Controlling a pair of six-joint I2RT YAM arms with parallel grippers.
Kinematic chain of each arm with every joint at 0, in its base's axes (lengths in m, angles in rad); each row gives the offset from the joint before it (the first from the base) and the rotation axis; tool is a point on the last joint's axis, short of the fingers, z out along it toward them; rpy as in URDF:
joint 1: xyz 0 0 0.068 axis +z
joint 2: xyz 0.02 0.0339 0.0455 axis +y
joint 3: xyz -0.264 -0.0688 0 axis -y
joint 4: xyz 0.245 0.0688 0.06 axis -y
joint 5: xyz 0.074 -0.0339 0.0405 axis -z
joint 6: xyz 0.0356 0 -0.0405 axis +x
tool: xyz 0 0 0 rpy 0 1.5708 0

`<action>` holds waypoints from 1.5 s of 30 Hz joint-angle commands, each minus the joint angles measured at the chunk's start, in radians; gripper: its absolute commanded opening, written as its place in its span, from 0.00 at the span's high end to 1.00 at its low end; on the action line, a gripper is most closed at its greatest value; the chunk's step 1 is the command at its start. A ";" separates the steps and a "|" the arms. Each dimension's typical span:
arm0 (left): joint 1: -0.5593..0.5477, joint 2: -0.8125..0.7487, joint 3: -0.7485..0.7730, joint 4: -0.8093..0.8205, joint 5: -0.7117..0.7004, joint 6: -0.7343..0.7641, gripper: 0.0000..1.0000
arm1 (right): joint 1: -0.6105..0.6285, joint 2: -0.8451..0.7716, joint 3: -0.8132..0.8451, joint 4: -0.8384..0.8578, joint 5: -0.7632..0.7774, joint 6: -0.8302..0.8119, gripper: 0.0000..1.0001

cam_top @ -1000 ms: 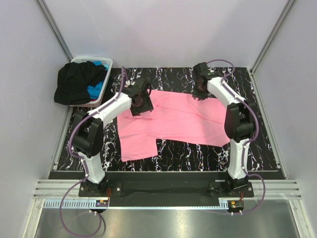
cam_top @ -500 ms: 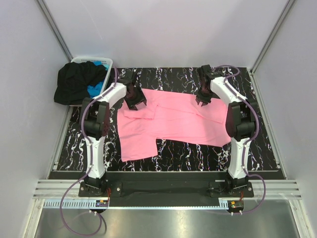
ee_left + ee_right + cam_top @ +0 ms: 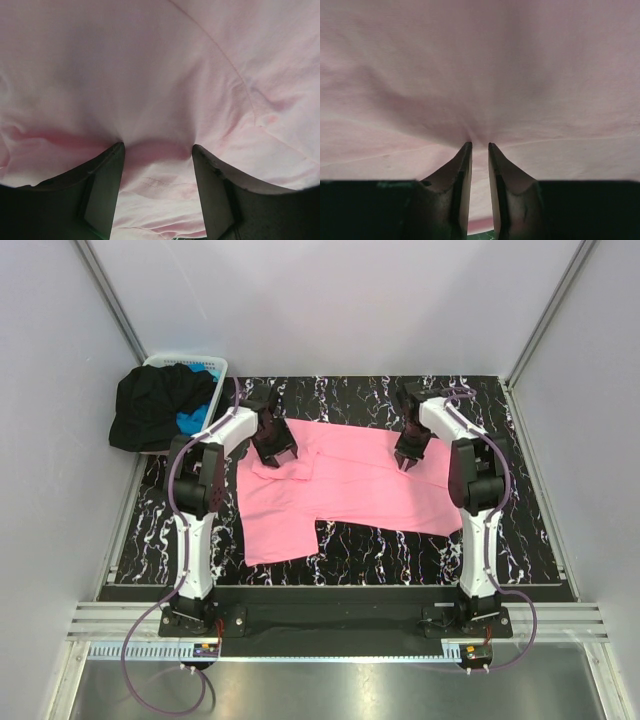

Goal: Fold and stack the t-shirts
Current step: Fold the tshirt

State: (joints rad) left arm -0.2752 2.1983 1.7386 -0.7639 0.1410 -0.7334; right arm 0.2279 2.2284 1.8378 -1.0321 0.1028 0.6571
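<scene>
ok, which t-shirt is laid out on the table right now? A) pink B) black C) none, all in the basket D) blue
A: the pink t-shirt lies spread on the table; the black t-shirt and blue t-shirt are heaped in the white basket at the far left.

Top view: bright, even overhead light, sharp all over. Only faint soft shadows along the folds of the pink t-shirt (image 3: 360, 485). Dull sheen on the steel strip (image 3: 330, 690) well below it. Wrist views: shirt washed pale and soft-focus, with shade pooled where the left hand (image 3: 158, 147) and right hand (image 3: 479, 145) meet it. Both hands are underexposed.
</scene>
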 commanded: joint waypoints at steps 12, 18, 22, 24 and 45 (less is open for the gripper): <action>0.044 0.086 0.195 -0.209 -0.193 -0.038 0.43 | -0.028 0.171 0.277 -0.178 -0.006 0.013 0.72; 0.056 0.133 0.277 -0.213 -0.153 -0.029 0.43 | -0.039 0.252 0.431 -0.239 -0.009 -0.002 0.72; 0.054 0.143 0.292 -0.212 -0.147 -0.021 0.43 | -0.039 0.269 0.460 -0.247 -0.006 -0.008 0.72; 0.056 0.152 0.305 -0.212 -0.147 -0.018 0.43 | -0.041 0.280 0.468 -0.247 -0.012 -0.011 0.72; 0.091 0.273 0.481 -0.290 -0.138 -0.066 0.39 | -0.105 0.396 0.663 -0.247 -0.278 -0.060 0.48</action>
State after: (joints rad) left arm -0.2016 2.4390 2.1662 -1.0492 0.0051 -0.7879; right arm 0.1425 2.6038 2.4359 -1.2697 -0.1219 0.6022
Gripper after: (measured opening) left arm 0.616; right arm 0.506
